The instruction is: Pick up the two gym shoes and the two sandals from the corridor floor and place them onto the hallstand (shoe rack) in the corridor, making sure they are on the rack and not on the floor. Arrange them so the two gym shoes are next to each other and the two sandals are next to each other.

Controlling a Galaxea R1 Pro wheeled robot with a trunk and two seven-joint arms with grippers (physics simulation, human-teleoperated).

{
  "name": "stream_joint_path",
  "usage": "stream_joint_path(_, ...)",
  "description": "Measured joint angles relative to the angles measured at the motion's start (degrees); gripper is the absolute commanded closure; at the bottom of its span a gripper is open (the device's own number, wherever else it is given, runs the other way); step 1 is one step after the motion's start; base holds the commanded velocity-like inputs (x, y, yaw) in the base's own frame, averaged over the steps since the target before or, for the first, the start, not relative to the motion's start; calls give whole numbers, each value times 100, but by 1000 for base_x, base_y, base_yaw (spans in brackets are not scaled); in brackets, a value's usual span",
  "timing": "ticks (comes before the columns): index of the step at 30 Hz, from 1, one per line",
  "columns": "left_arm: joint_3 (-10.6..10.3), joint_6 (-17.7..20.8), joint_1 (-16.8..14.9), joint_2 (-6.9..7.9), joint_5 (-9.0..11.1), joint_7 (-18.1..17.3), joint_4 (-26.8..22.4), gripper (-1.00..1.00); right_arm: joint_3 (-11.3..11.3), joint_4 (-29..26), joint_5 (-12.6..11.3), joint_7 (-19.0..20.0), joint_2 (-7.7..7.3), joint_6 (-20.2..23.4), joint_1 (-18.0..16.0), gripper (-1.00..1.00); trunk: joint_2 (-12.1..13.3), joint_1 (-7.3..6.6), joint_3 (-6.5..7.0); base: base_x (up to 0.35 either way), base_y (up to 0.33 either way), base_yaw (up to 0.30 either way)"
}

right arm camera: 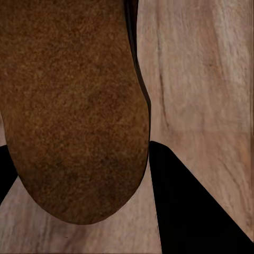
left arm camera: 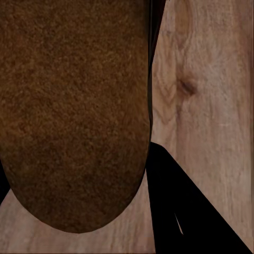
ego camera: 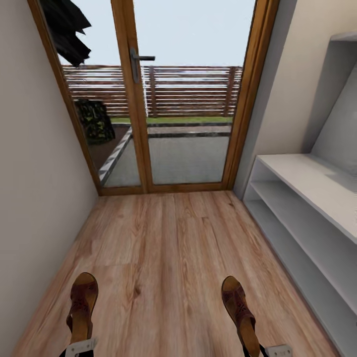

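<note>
Two dark brown strappy sandals hang over the wood-plank corridor floor point(ego camera: 163, 248), one in each hand. My left gripper point(ego camera: 79, 348) is shut on the heel of the left sandal point(ego camera: 83, 305). Its brown sole point(left arm camera: 74, 111) is close in the left wrist view, beside a black finger point(left arm camera: 182, 211). Shut likewise on the right sandal point(ego camera: 240, 310) is my right gripper point(ego camera: 267, 351). That sole point(right arm camera: 74, 111) lies against a black finger point(right arm camera: 190, 206). The pale grey hallstand point(ego camera: 307, 178) runs along the right wall with bare shelves. The gym shoes are out of view.
A glazed wooden door point(ego camera: 134, 99) with a dark handle point(ego camera: 139, 59) closes the corridor ahead. A plain wall point(ego camera: 34, 198) bounds the left side. Open floor lies between me and the door.
</note>
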Motion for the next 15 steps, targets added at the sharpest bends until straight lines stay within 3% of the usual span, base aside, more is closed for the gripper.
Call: stream_joint_path(15, 3, 1, 0, 0, 0, -1, -1, 100, 0, 1, 0, 0, 0, 0, -2, 100, 0, 0, 0, 317, 135, -263)
